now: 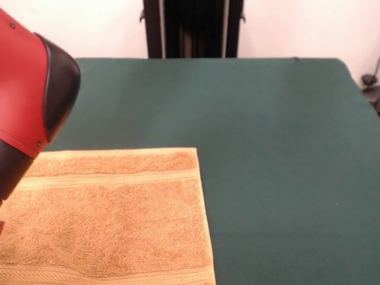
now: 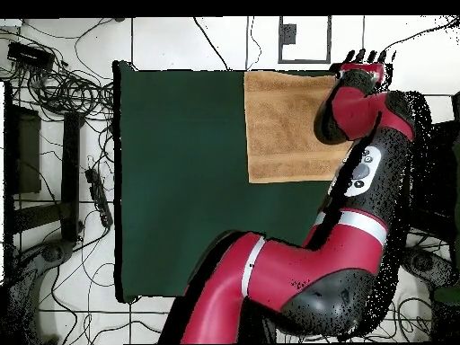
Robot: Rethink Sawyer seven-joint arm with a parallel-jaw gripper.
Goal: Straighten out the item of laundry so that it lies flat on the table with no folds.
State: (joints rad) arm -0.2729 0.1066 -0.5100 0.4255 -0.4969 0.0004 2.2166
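Note:
The orange-tan towel (image 1: pixel 113 219) lies spread on the dark green table (image 1: pixel 267 148) at the front left, with a woven band near its far end and another at the picture's bottom edge. No fold shows on the part I see. In the overhead view the towel (image 2: pixel 283 126) lies at the table's (image 2: pixel 180 180) top right, and its right side is hidden under my arm. My gripper (image 2: pixel 364 61) is at the towel's top right corner, by the table's edge. The red and black arm (image 1: pixel 29 95) covers the left edge of the front view.
The robot's black pedestal (image 1: pixel 193 28) stands behind the table's far edge. Cables (image 2: pixel 63 90) lie on the floor left of the table in the overhead view. A dark object (image 1: pixel 371 83) sits beyond the table's right edge.

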